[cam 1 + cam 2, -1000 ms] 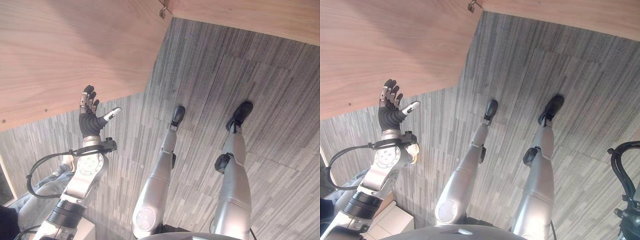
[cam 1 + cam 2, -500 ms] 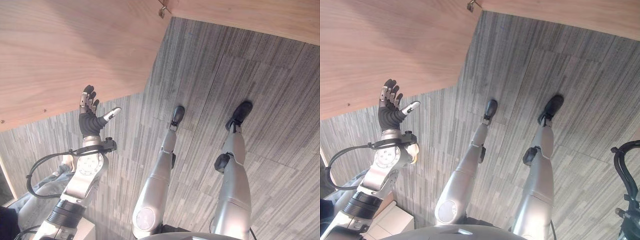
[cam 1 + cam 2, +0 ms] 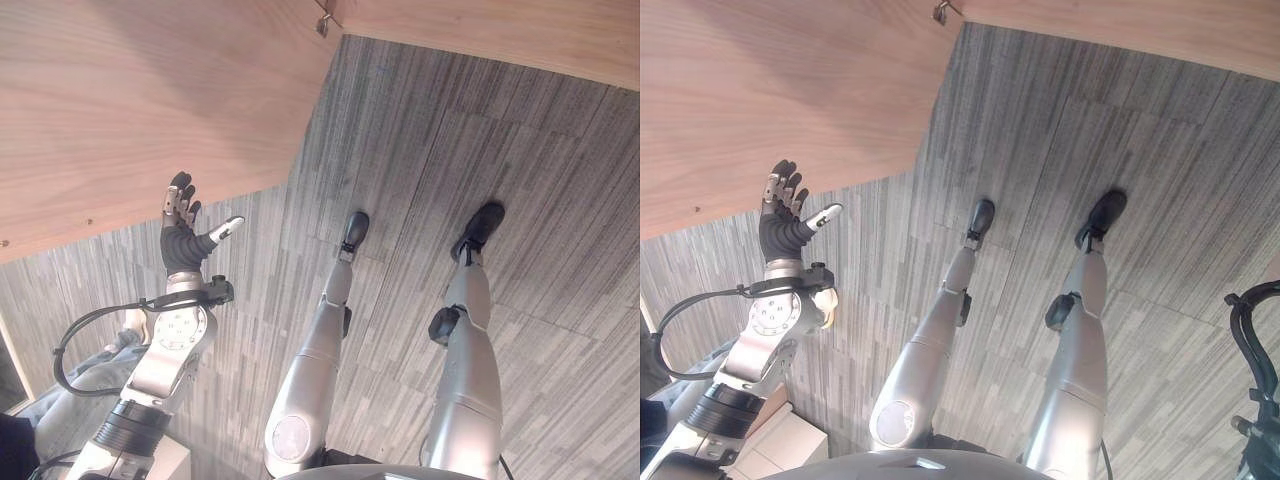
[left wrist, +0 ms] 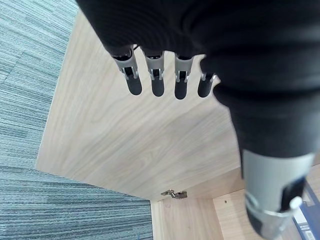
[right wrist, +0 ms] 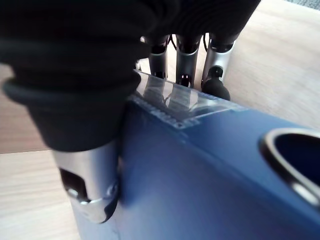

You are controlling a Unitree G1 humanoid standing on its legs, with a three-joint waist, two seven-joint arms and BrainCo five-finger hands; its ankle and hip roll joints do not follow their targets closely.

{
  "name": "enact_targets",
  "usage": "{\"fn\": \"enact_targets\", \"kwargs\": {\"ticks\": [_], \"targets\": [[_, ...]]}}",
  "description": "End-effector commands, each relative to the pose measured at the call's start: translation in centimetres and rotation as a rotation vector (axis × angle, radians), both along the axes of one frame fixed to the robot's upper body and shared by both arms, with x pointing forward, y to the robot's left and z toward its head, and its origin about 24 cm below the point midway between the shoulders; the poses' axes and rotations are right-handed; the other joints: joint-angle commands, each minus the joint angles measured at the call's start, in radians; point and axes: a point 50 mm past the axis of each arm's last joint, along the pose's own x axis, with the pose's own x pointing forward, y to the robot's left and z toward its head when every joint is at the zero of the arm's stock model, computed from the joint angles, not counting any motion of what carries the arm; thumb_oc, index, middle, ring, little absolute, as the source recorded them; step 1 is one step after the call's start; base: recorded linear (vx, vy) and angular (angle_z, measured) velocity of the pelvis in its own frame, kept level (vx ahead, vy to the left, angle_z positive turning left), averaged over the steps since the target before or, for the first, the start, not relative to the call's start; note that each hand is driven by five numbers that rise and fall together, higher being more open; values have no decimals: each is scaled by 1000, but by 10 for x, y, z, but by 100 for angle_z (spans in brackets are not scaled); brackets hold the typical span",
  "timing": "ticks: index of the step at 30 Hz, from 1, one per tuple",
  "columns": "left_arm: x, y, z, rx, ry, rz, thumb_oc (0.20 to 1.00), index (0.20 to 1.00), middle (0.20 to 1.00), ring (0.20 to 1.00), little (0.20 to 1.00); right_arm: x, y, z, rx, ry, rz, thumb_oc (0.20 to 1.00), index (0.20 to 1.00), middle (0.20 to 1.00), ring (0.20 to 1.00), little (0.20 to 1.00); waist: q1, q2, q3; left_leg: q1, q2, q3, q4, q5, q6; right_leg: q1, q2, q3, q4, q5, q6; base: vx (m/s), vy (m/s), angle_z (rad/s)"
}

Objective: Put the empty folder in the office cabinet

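Note:
The blue folder has a clear label pocket and a round metal-rimmed finger hole on its spine. My right hand is spread around it, thumb on the spine and fingers curled over its far edge, above light wood. My left hand is open with straight fingers, raised just in front of the edge of the cabinet's open wooden door. Whether it touches the door I cannot tell.
A metal hinge joins the door to the cabinet's wooden body. Grey striped carpet covers the floor between them. A white box sits low on the left. The left wrist view shows the hinge and the cabinet's inside.
My right hand has shifted and turned a little; nothing else has changed.

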Motion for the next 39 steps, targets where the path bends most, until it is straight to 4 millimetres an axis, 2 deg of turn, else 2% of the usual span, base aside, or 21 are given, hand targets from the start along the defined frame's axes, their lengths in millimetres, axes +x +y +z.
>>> {"fn": "enact_targets", "kwargs": {"ticks": [1,2,8,14,22,29,31,33,34,39], "targets": [[-19,3,-7,-11,21,-13,1000,1000,1000,1000,1000,32,-2,-56,-72,245,-52,1000,1000,1000,1000,1000,46,49,-146,217,119,7,-55,-138,-49,-24,-33,75,232,-335,168,0,0,0],[-19,3,-7,-11,21,-11,1000,1000,1000,1000,1000,32,0,-53,-74,230,-45,200,200,200,200,200,47,50,-145,218,120,8,-55,-138,-50,-26,-33,76,235,-335,167,0,0,0],[-20,8,-8,-13,28,-1,1000,1000,1000,1000,1000,30,6,-40,-118,175,-42,200,200,200,200,200,47,43,-146,219,122,10,-55,-142,-52,-30,-35,78,240,-337,168,0,0,0],[-20,7,-9,-19,31,-2,1000,1000,1000,1000,1000,26,4,-35,-94,132,-50,200,200,200,200,200,46,46,-146,217,120,12,-55,-146,-53,-35,-35,81,241,-337,170,0,0,0],[-20,8,-11,-39,37,20,1000,1000,1000,1000,1000,23,-2,-37,32,23,-55,200,200,200,200,200,44,54,-146,220,115,13,-55,-153,-51,-32,-38,88,240,-337,174,0,0,0],[-21,10,-18,-47,66,39,1000,1000,1000,1000,1000,20,2,-30,171,-170,-20,200,200,200,200,200,56,82,-158,226,103,8,-55,-160,-50,-39,-52,106,258,-343,181,11,40,-3],[-22,13,-22,-38,80,42,1000,1000,1000,1000,1000,23,13,-21,115,-213,31,200,200,200,200,200,63,83,-163,225,100,7,-55,-160,-51,-45,-57,109,269,-347,182,6,21,-5],[-24,14,-23,-36,84,40,1000,1000,1000,1000,1000,22,17,-16,84,-233,42,200,200,200,200,200,66,83,-167,225,99,8,-55,-159,-51,-51,-58,112,277,-349,182,1,2,-2],[-28,16,-26,-35,87,31,1000,1000,1000,1000,1000,15,23,-1,20,-305,55,200,200,200,200,200,73,79,-174,226,99,8,-55,-159,-53,-57,-61,116,286,-351,183,2,4,-3],[-28,14,-26,-43,86,9,1000,1000,1000,1000,1000,10,22,5,2,-336,46,200,200,200,200,200,77,81,-181,226,98,7,-55,-160,-54,-66,-66,118,301,-356,185,0,2,3]]}}
